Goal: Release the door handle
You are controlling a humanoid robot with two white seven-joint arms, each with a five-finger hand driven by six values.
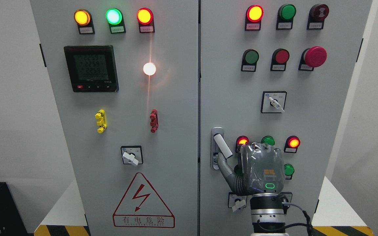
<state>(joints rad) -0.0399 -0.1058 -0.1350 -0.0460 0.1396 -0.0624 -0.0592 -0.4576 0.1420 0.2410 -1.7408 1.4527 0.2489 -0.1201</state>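
The grey door handle (222, 146) sits on the left edge of the cabinet's right door (323, 131). Its pale lever is swung out and tilts down to the right from its lock plate (216, 160). My right hand (256, 168) comes up from the bottom edge, right of the middle, with its back towards the camera, just right of and below the lever. One finger (225, 165) stretches left and touches the lever's lower tip from beneath; nothing is wrapped around the lever. The other fingers are hidden behind the palm. My left arm does not show.
Around the hand are lit red lamps (293, 143), green buttons (288, 169) and a rotary switch (238, 204). Higher up are a selector switch (275, 103) and a red mushroom button (315, 56). The left door (176, 131) carries a meter (90, 68) and a warning triangle (142, 203).
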